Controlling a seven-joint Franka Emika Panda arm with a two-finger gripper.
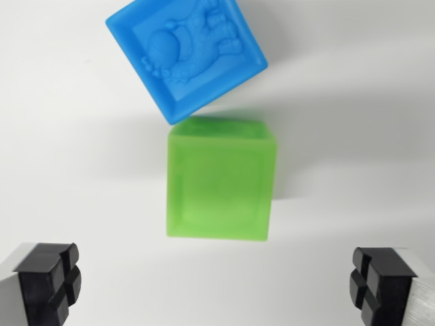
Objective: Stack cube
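Right now my gripper [217,285] hangs with its jaws spread wide and nothing between them; one black-padded fingertip [49,282] shows at the wrist view's lower left and the other at the lower right. The camera looks straight down, so I judge the arm is posed vertically above the white worktop [75,176], wrist pointing down.

Just beyond the fingertips sits the green cube [221,178], roughly centred between them and squared to the jaw line. It looks like soft, slightly translucent rubbery plastic with a recessed top panel: probably light, a little squashy, and grippy rather than slick. I would take it by its two side faces, the flat ones facing each pad, low enough that a gentle squeeze does not bulge it out.

Farther on, past the green cube's far edge, lies the blue cube [187,54], turned at an angle, with a raised figure on top. Its nearest corner reaches the green cube's far-left corner; whether they touch, I cannot tell.
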